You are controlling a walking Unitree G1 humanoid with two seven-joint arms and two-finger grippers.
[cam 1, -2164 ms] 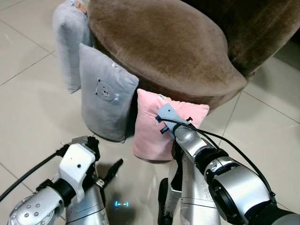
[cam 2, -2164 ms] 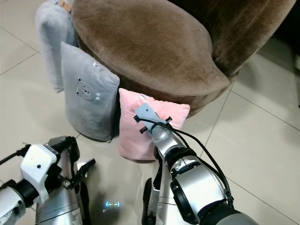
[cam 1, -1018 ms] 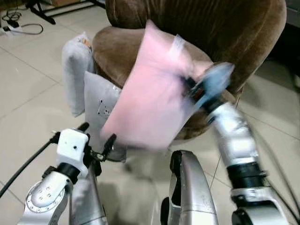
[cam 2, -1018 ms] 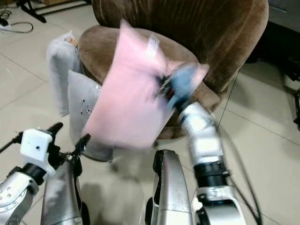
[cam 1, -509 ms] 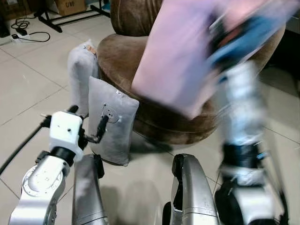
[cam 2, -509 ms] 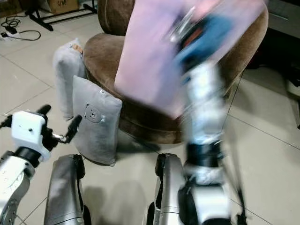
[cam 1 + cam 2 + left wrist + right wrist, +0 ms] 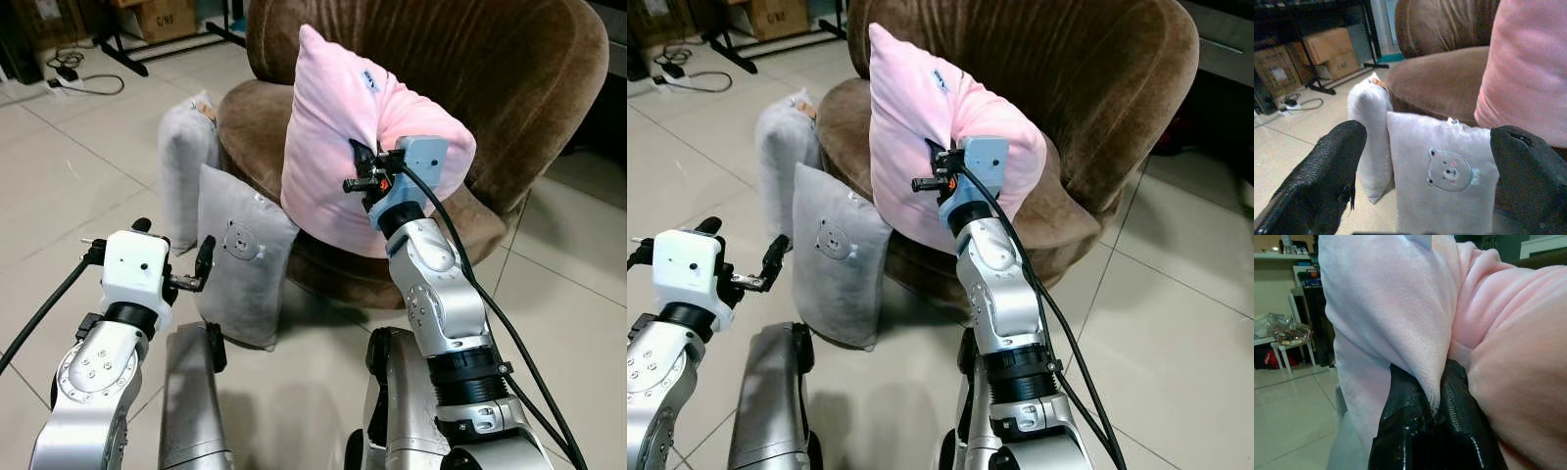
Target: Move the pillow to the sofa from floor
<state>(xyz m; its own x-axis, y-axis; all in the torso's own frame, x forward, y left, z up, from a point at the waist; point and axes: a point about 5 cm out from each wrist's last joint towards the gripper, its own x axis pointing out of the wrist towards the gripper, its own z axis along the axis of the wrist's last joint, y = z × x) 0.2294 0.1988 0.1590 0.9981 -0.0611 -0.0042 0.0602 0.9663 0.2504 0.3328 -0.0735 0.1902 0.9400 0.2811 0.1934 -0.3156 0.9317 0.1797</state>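
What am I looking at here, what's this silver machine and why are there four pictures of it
It is a humanoid robot with two silver arms, each ending in two black fingers. Two pictures come from cameras on its head, looking down; the other two come from cameras on each wrist, looking along the fingers. The right gripper is pinching a fold of a pink pillow, holding it up over the seat of a brown sofa. The left gripper is open and holds nothing. Two grey pillows, one with a bear face and one plain, stand on the tiled floor against the sofa.

The pillow hangs above the sofa seat's front edge, pinched by the right gripper. Two cushions stand on the floor against the sofa's left side, one behind the other.
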